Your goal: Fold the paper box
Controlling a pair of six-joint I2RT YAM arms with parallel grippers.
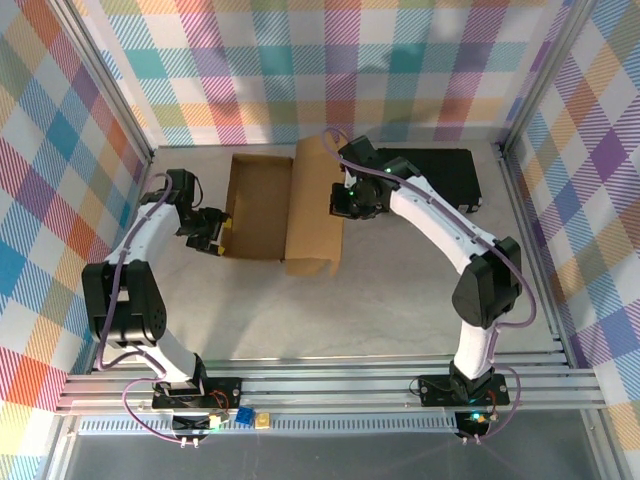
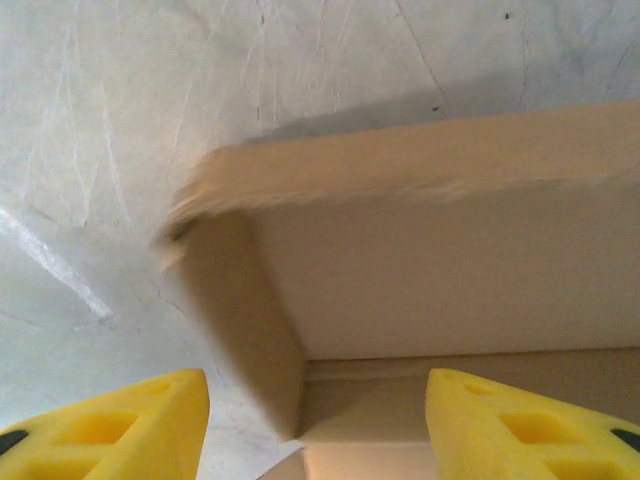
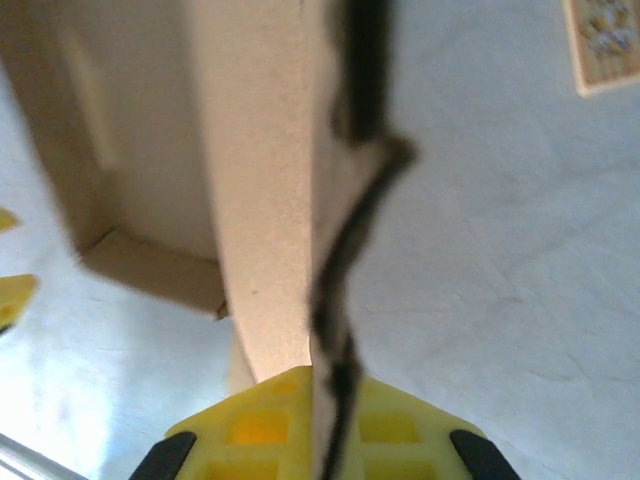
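The box (image 1: 262,205) is seen lying open at the back middle of the worktop (image 1: 380,300), with a long panel along its right side. Its near-left corner is framed between the left fingers (image 2: 130,425), and the panel's right edge is taken between the right fingers (image 3: 400,435). In both wrist views the cardboard is blurred and cut off by the frame, and the panel is seen edge-on. The left fingers are held wide apart, and whether they touch the corner cannot be told. The right fingers are clamped on the panel's edge with no gap left.
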